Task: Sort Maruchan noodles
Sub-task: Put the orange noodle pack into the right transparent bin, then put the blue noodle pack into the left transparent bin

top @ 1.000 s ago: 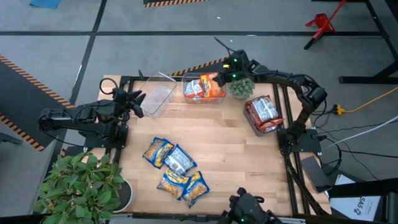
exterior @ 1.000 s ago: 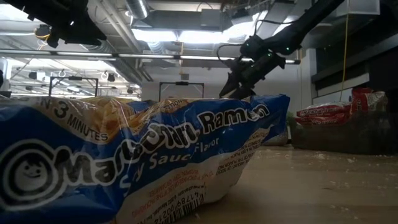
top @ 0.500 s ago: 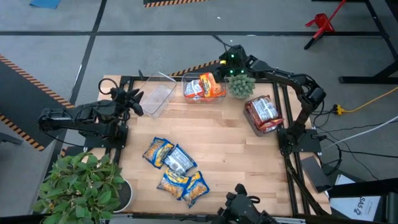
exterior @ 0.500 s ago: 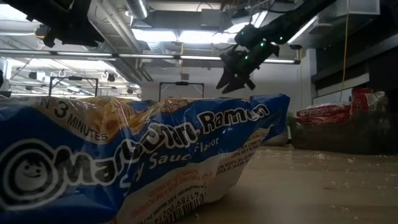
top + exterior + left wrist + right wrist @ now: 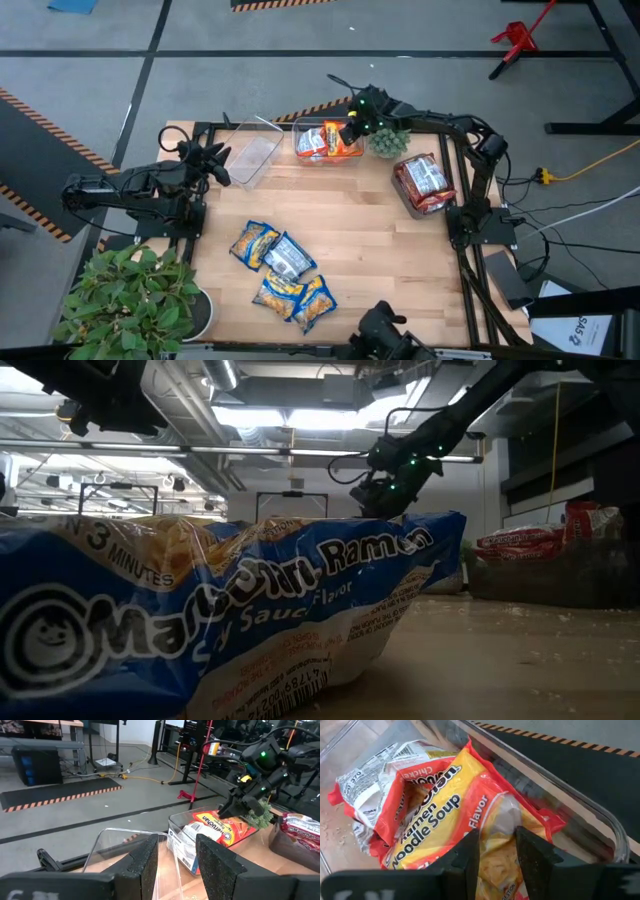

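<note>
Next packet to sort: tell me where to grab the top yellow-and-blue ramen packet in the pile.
Probably take the top yellow-and-blue packet by its free outer edge, at the pile's far-left end, coming straight down. It lies flat, and its other end overlaps the silvery packet, so a side approach would likely push the pile.

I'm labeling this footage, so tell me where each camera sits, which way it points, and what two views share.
High view: overhead, straight down on the table; both arms show.
Low view: at tabletop height, behind a yellow-and-blue packet; right tool above.
Left wrist view: looks past its own fingers toward the bins.
Right wrist view: looks down at orange packets.
Shared: both wrist views show the orange-packet bin.
</note>
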### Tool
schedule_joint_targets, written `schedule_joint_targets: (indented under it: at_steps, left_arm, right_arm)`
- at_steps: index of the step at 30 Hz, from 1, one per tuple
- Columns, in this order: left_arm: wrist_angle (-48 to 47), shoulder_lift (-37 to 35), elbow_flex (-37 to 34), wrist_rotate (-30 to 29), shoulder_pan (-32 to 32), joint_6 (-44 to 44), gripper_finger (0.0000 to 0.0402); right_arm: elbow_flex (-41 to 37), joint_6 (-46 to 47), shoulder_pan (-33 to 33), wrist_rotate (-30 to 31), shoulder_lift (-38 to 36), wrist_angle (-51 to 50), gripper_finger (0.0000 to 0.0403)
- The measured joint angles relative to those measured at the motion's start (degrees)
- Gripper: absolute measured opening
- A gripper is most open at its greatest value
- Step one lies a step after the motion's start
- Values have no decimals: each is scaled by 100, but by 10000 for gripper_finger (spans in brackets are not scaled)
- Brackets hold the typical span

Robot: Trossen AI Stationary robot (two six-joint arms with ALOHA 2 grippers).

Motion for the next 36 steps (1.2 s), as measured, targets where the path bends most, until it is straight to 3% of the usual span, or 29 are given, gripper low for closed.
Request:
schedule_joint_targets:
  at_steps: [9,14,17,20,25,29,36]
  left_arm:
    - [2,0,2,225,-1,-145,127]
    - [2,0,2,916,-2,-148,127]
    - [2,2,2,1230,-2,-164,127]
    - [3,0,2,1401,-2,-313,127]
    - [2,2,2,1483,0,-414,127]
    - [2,0,2,1526,0,-442,127]
    - [-48,0,2,1898,-1,-343,127]
  right_arm:
    - [953,-72,2,-81,-535,-613,111]
    - [1750,-422,303,-1307,-611,-1432,111]
    - [1813,-623,766,-1874,-618,-1660,119]
    - [1727,-769,1306,-1994,-612,-1834,151]
    - [1386,-851,2200,-1817,-389,-1652,239]
    - [1080,-331,2803,-1843,-68,-1092,298]
    - [949,848,3697,-1144,850,354,332]
